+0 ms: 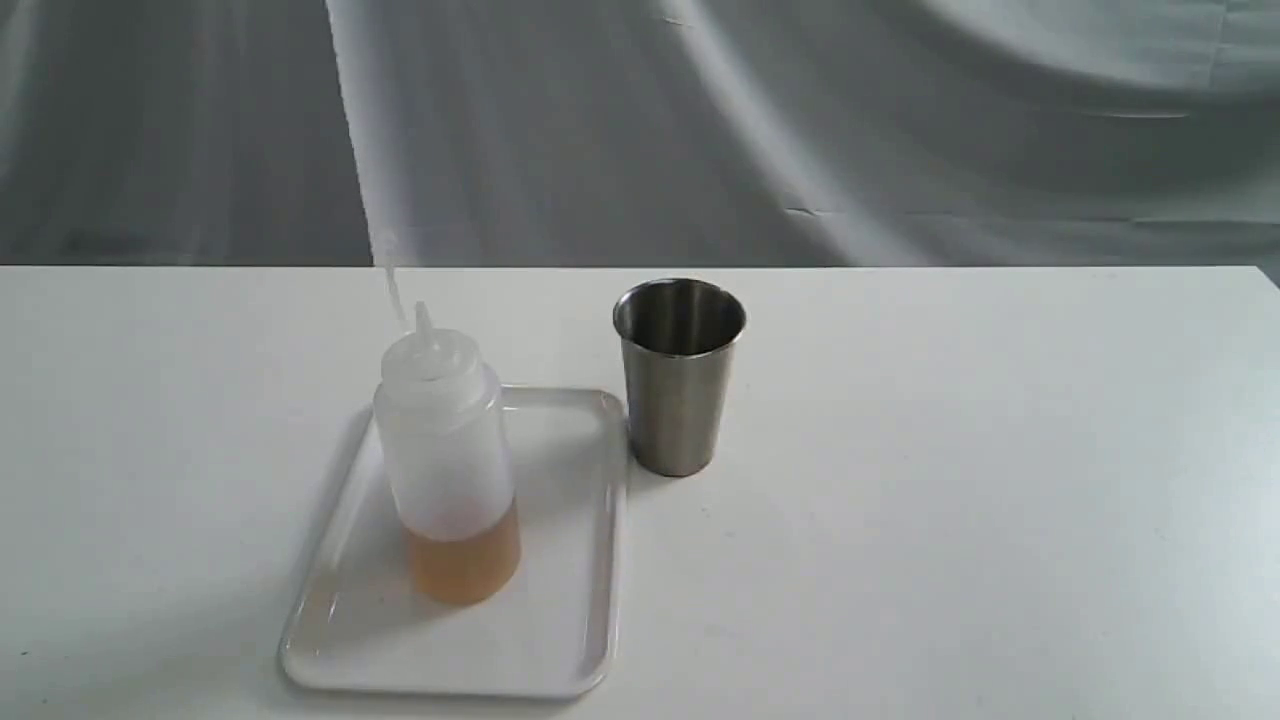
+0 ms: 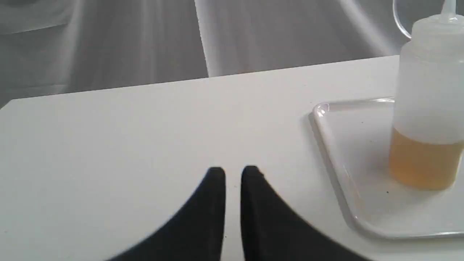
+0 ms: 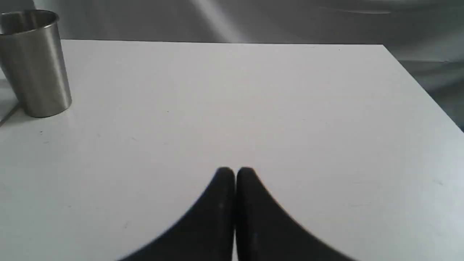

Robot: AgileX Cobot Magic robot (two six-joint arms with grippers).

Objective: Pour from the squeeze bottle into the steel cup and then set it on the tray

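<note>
Grey draped cloth hangs behind a white counter [image 1: 1000,500]. From outside, the squeeze bottle [image 1: 448,460] stands upright on the tray [image 1: 350,620], near the middle, amber liquid low in its translucent body. Just beside the tray, toward the far edge, stands the steel cup [image 1: 679,375], upright. No arm shows here.

At the left wrist, the left gripper [image 2: 233,172] hangs over bare counter, nearly closed and empty, bottle apart from it.

At the right wrist, the right gripper [image 3: 235,172] is closed and empty, cup well apart.

Judging by this, either nothing has begun or the bottle is already set down; if pouring remains, the next move calls for opening and grasping the bottle's body.
</note>
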